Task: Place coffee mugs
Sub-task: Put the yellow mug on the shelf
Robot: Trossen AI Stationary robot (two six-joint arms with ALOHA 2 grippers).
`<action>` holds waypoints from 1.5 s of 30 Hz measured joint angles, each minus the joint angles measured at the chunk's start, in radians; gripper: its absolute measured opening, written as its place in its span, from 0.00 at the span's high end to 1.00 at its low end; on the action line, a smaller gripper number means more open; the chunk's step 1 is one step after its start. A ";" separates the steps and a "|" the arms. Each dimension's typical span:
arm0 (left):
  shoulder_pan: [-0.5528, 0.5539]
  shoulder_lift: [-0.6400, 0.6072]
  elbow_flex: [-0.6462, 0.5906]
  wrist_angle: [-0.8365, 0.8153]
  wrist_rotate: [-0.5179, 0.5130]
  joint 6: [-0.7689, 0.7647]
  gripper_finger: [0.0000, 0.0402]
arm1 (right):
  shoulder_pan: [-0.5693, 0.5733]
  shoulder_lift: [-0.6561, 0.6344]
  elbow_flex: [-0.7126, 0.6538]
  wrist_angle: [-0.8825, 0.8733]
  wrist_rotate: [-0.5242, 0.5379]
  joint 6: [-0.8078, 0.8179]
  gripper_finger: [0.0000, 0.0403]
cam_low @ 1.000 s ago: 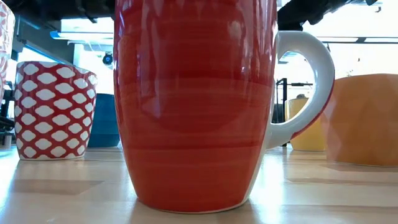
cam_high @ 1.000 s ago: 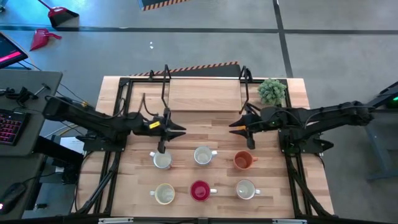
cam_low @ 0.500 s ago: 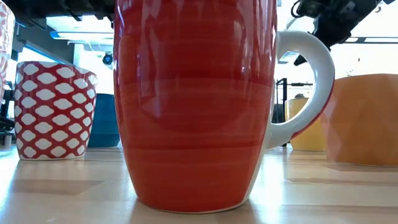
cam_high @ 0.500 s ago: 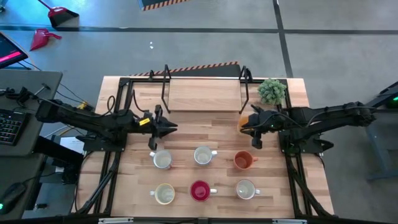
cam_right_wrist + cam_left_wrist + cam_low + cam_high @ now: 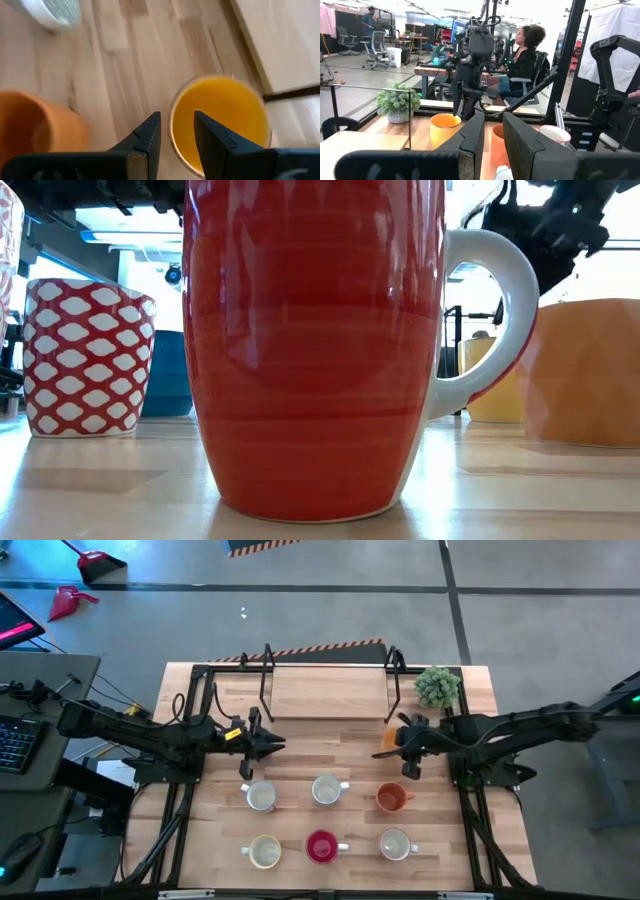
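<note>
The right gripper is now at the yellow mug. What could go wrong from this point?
1. The right gripper straddles the rim of the yellow mug with its jaws open. A sideways move now could tip or drag the mug.
2. The orange mug stands close by on the table. If the yellow mug is dragged, it might knock against it.
</note>
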 joint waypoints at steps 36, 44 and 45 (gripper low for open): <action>0.000 0.000 0.000 -0.018 0.000 -0.008 0.85 | -0.015 0.191 0.000 0.058 -0.024 0.013 0.77; 0.000 0.000 0.000 -0.018 0.000 -0.008 0.85 | -0.015 0.190 0.000 0.057 -0.025 0.018 0.77; 0.000 0.000 0.000 -0.018 0.000 -0.008 0.85 | -0.015 0.190 0.000 0.057 -0.025 0.018 0.77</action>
